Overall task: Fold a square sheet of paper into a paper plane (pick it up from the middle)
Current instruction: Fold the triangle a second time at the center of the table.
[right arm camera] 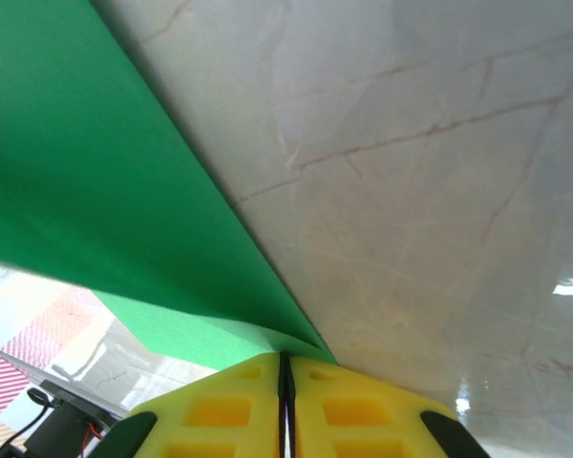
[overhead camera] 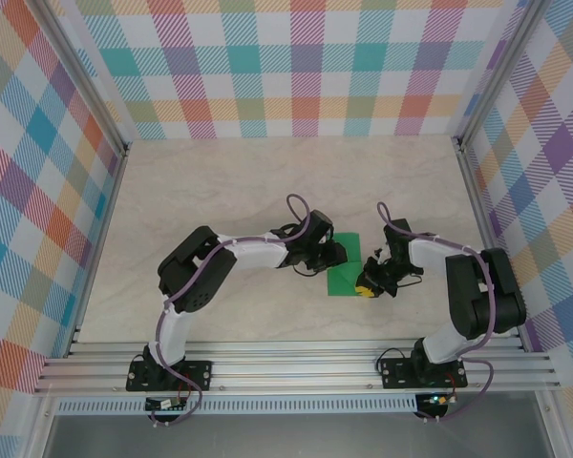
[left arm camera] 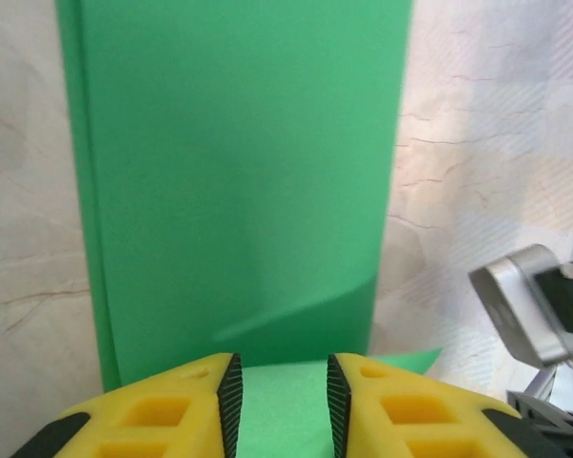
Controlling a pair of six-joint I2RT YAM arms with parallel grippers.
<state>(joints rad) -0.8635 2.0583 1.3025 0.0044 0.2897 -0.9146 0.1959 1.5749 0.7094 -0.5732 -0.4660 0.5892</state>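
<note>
Lying flat on the pale marbled tabletop (overhead camera: pixel 267 181), the thin bright-green sheet of paper (overhead camera: pixel 351 253) is creased into a narrow upright rectangle with a second layer showing along its edges. At the sheet's left edge sits the left arm's yellow-and-black gripper (overhead camera: pixel 336 256). From its wrist camera the left gripper (left arm camera: pixel 284 367) has its black pads parted by a narrow gap, with green paper (left arm camera: pixel 239 172) showing through it and nothing pinched. At the sheet's near right corner, the right arm's yellow-and-black gripper (right arm camera: pixel 286 358) has its fingers pressed together on the paper's tip (right arm camera: pixel 86 162), which is raised off the tabletop.
</note>
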